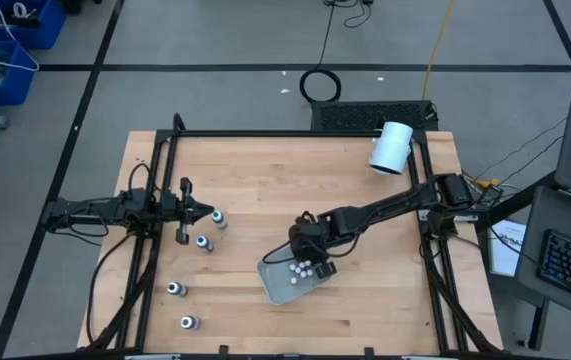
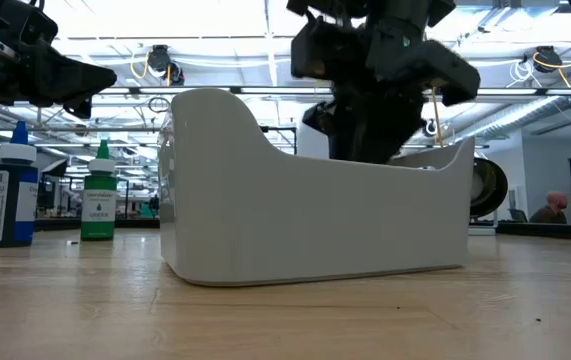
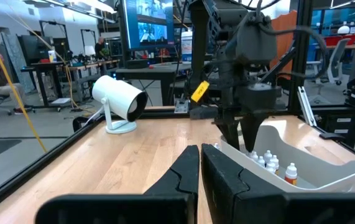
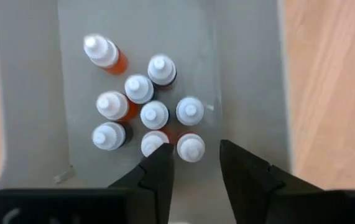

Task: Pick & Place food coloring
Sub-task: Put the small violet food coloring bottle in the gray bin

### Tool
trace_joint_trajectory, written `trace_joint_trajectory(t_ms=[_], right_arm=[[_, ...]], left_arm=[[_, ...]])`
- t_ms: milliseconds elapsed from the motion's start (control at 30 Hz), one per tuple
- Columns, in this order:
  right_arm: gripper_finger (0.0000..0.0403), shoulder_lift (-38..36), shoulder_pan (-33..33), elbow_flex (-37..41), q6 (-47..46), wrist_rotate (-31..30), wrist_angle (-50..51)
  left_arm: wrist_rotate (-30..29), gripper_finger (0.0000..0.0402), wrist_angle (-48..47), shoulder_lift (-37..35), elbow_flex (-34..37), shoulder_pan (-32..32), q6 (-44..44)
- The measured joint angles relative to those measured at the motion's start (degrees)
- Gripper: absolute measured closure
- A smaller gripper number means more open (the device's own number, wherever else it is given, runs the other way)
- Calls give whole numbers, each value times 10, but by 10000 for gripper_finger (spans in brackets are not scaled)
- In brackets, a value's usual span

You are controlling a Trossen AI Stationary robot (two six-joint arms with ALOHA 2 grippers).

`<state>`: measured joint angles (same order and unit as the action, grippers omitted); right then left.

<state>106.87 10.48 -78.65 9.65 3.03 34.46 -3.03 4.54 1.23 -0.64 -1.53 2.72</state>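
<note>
The left gripper [image 1: 208, 212] was held high over the table's left side, its arm stretched in from the edge and its fingers [image 3: 186, 171] pressed shut on nothing. Four dark-bodied bottles [image 1: 205, 244] stood on bare wood near it, two just beside its tip and two nearer the front edge, well apart. Open wood separated them from the tray [image 1: 277, 285]. The right arm reached in diagonally, and the right gripper [image 4: 194, 163] hung pointing down into the tray, fingers slightly parted above the capped bottles [image 4: 154, 114] clustered inside, gripping none. The tray wall hid those bottles in the low view. The white cylinder [image 1: 392, 148] sat at the back right.
</note>
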Motion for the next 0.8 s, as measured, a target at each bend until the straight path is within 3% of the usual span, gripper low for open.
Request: trace_joint_trajectory(t_ms=[233, 500, 800], right_arm=[[277, -57, 0, -6, 0, -7, 1], [277, -115, -4, -2, -47, -125, 132], [277, -132, -16, 114, -73, -72, 51]], left_arm=[[0, 376, 0, 0, 0, 0, 0], [0, 376, 0, 0, 0, 0, 0], [0, 376, 0, 0, 0, 0, 0]])
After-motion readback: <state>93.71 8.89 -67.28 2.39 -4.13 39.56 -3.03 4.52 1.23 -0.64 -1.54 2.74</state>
